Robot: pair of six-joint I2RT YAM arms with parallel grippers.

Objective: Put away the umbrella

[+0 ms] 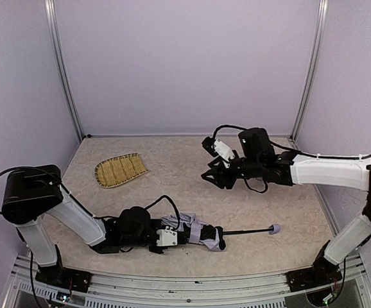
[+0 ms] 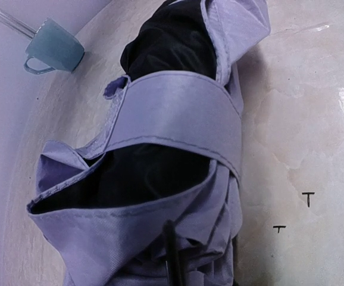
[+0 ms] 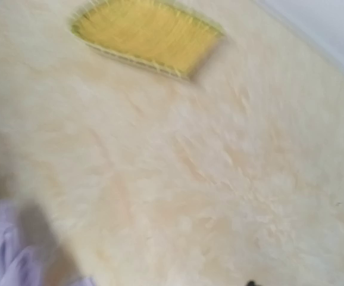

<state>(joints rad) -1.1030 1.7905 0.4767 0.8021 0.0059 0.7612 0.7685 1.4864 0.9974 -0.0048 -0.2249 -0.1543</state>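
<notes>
The umbrella (image 1: 195,230) lies flat on the counter (image 1: 172,154), close to the near edge and about halfway along it. Its pale purple-grey cloth is bunched up in a bundle. A thin black shaft (image 1: 246,231) sticks out of the bundle toward the right edge and ends in a small purple handle (image 1: 275,228). The left gripper (image 1: 178,234) is low on the counter, right in the cloth. The cloth hides its fingers, so I cannot tell if they are pinching it or not. The left wrist view is almost all umbrella (image 2: 160,179) — folds of cloth with dark inside, and a wide strap (image 2: 178,113) wrapped across them. Up in that view's corner a light blue mug (image 2: 53,52) stands by the wall, and two small black marks (image 2: 307,198) show on the bare counter beside the cloth. The right gripper (image 1: 216,179) hangs in the air over the middle of the counter, well apart from the umbrella, with its fingers spread and nothing between them. A woven straw tray (image 1: 120,170) sits toward the far left corner. The right wrist view is blurry — it shows the tray (image 3: 145,36) at the top and a bit of purple cloth (image 3: 5,253) at the bottom left.
</notes>
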